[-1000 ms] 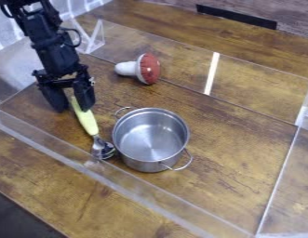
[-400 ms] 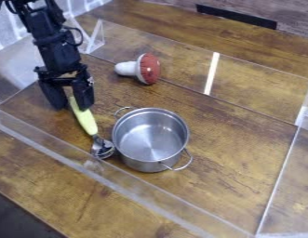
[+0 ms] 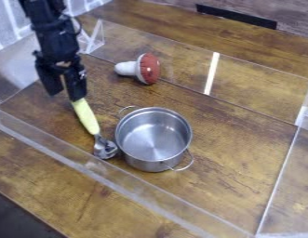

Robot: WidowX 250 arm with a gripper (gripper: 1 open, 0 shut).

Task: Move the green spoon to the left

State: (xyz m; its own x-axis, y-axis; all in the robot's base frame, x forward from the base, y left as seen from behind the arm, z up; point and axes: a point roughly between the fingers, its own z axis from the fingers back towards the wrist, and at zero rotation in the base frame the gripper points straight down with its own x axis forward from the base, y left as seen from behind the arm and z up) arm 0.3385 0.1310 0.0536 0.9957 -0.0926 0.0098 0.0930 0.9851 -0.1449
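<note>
The green spoon point(image 3: 87, 119) lies flat on the wooden table, its yellow-green handle running from upper left down to the small silver bowl at the lower right, which rests against the steel pot point(image 3: 153, 138). My gripper point(image 3: 64, 90) hangs just above the handle's upper end, pointing down. Its black fingers stand open and hold nothing.
A red-and-white mushroom toy point(image 3: 141, 67) lies behind the pot. Low clear plastic walls point(image 3: 45, 139) fence the work area along the front, left and right. Bare wood lies to the right of the pot.
My gripper has risen off the spoon's handle and turned a little about its own axis. The spoon has shifted slightly to the right.
</note>
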